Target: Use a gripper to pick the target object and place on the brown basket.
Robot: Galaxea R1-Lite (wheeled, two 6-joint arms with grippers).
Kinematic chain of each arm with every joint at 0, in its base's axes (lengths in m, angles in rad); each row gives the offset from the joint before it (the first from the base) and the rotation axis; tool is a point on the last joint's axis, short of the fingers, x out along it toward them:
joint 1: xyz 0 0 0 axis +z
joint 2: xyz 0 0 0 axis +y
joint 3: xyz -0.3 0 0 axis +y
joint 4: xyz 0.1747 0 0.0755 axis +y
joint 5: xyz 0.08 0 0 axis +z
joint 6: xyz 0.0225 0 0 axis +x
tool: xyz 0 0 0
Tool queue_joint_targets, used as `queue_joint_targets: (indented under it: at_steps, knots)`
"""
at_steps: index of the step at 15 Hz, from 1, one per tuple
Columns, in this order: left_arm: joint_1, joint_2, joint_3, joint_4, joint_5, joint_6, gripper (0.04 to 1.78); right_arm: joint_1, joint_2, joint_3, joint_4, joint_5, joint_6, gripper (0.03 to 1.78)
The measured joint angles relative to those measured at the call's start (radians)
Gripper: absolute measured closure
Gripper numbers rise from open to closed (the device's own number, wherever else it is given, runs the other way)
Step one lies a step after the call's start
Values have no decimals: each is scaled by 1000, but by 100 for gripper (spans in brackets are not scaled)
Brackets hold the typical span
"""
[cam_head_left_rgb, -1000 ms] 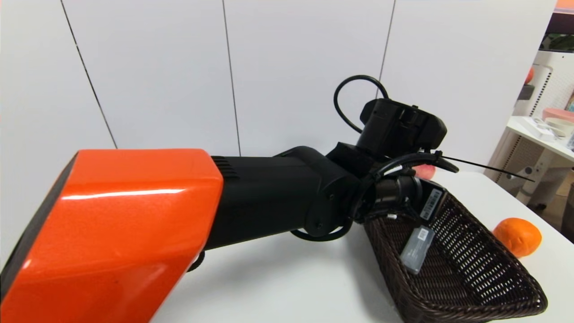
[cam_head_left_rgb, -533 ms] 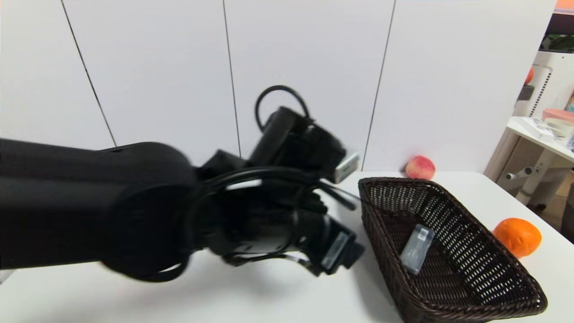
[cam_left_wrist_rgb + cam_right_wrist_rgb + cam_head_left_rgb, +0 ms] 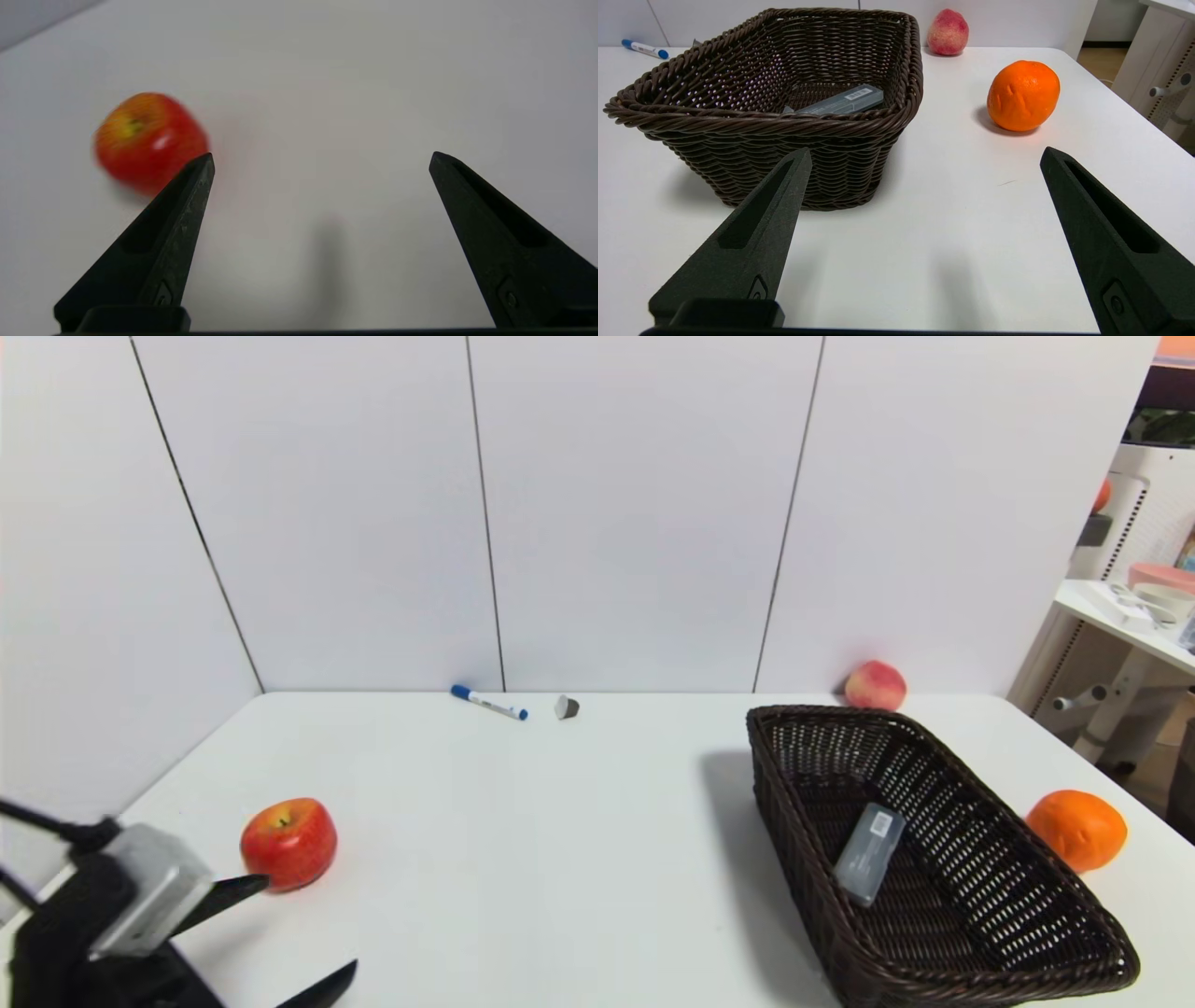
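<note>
The grey case (image 3: 869, 854) lies flat inside the brown basket (image 3: 990, 943) at the table's right; it also shows in the right wrist view (image 3: 845, 100), inside the basket (image 3: 752, 126). My left gripper (image 3: 303, 933) is open and empty at the near left corner, close to a red apple (image 3: 288, 841). In the left wrist view the left gripper (image 3: 322, 158) spans bare table, with the apple (image 3: 147, 135) beside one finger. My right gripper (image 3: 924, 156) is open and empty over the table, just before the basket; it does not show in the head view.
An orange (image 3: 1076, 828) sits right of the basket and a peach (image 3: 875, 685) behind it by the wall. A blue-capped marker (image 3: 488, 702) and a small grey wedge (image 3: 566, 707) lie at the back. A white side table (image 3: 1130, 616) stands at the far right.
My left arm has swung away from the basket, across the table to the near left corner, with its gripper empty. The grey case stays in the basket.
</note>
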Motion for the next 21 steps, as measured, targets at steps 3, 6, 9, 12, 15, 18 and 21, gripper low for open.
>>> queue_joint_targets:
  at_steps: [3, 6, 9, 12, 15, 18, 21]
  knots:
    - [247, -266, 140, -52, -10, 13, 15, 0, 0, 0, 0, 0, 0, 12]
    - [389, -537, 175, 105, -32, 12, 15, 0, 0, 0, 0, 0, 0, 12]
    - [459, -799, 183, 310, -73, -27, 14, 0, 0, 0, 0, 0, 0, 12]
    - [490, -912, 188, 380, -69, -110, 13, 0, 0, 0, 0, 0, 0, 12]
    - [494, -947, 190, 380, -62, -144, 13, 0, 0, 0, 0, 0, 0, 12]
    - [494, -955, 190, 380, -61, -144, 13, 0, 0, 0, 0, 0, 0, 12]
    - [494, -957, 190, 380, -61, -144, 13, 0, 0, 0, -1, 2, -6, 12]
